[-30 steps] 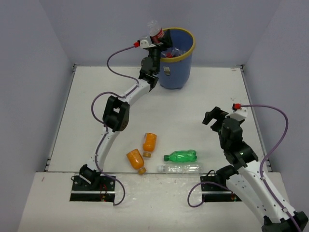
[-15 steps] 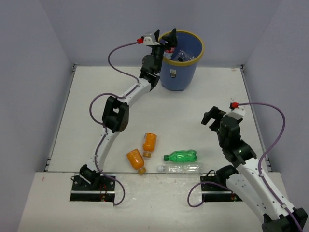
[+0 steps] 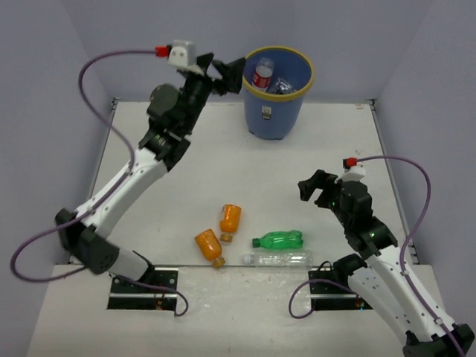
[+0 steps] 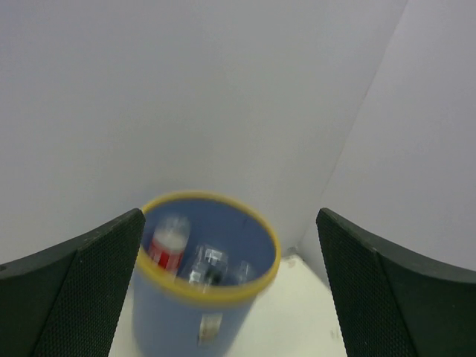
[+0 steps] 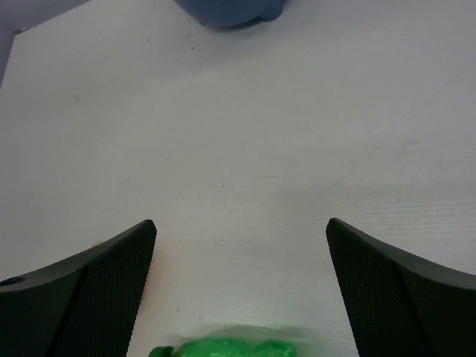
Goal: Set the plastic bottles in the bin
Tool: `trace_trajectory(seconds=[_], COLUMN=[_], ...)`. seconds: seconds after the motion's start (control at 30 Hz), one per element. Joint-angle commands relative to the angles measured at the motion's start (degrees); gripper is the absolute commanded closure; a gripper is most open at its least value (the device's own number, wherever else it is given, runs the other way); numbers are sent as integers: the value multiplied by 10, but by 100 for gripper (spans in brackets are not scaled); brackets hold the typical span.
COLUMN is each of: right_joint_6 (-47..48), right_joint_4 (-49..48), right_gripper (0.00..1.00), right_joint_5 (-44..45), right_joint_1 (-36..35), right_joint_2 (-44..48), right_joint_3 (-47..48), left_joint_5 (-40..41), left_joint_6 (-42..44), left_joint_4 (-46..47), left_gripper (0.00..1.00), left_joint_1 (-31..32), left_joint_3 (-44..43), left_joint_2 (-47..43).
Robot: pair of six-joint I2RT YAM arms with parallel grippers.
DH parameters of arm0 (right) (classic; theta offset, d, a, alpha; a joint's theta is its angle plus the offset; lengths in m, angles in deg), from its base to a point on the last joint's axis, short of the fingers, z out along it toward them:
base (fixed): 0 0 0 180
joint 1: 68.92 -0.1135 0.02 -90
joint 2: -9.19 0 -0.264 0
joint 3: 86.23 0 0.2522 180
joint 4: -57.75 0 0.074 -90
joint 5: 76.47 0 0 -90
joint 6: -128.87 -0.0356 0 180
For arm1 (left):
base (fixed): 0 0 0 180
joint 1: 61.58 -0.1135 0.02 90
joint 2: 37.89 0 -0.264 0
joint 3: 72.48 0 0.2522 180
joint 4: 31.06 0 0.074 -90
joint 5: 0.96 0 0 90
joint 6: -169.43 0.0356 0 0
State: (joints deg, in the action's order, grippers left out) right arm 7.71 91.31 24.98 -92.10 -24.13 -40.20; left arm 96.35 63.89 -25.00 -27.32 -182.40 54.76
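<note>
Hovering just left of the bin, my left gripper is spread and empty. My right gripper is spread too, near the green bottle. I see a red-labelled bottle inside the bin; two orange bottles and a clear bottle lie on the table.

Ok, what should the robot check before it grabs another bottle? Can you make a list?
1. Left gripper empty and open: ok, jaws wide, nothing between them.
2. Right gripper open: ok, jaws wide apart.
3. Bin upright: ok, a red-labelled bottle lies inside.
4. Green bottle in the right wrist view: ok, at the bottom edge, between the jaws.
5. Green bottle apart from the clear bottle: cannot tell, they lie very close.
6. All bottles binned: not ok; the far orange bottle, the near orange bottle, the green and the clear one lie on the table.
</note>
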Motion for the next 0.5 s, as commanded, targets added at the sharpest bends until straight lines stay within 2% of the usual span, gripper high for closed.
trace_trajectory(seconds=[0.0,0.03,0.1,0.17,0.23,0.33,0.4,0.47], right_joint_6=[-10,-2,1,-3,-13,-33,-61,-70], right_joint_4=[-4,-23,-43,-56,-70,-86,-109,-124], right_gripper=[1,1,1,1,1,1,1,1], right_joint_5=[-136,-163,-215,-199,-174,-145,-92,-78], right_joint_1=[-1,-2,-17,-74,-122,-172,-244,-291], right_joint_2=[-19,-28,-48,-90,-135,-205,-278,-356], right_joint_3=[4,-2,0,13,30,51,85,123], left_joint_5=[73,73,107,146,175,157,168,153], left_joint_6=[-49,-84,-128,-200,-246,-281,-355,-364], left_joint_4=[-72,-44,-75,-152,-185,-231,-315,-333], left_gripper=[0,0,0,0,0,0,0,0], left_joint_1=[-2,-2,-2,-2,-2,-2,-2,-2], left_joint_3=[338,398,511,608,681,753,776,789], left_joint_2=[-215,-301,-389,-483,-545,-600,-647,-669])
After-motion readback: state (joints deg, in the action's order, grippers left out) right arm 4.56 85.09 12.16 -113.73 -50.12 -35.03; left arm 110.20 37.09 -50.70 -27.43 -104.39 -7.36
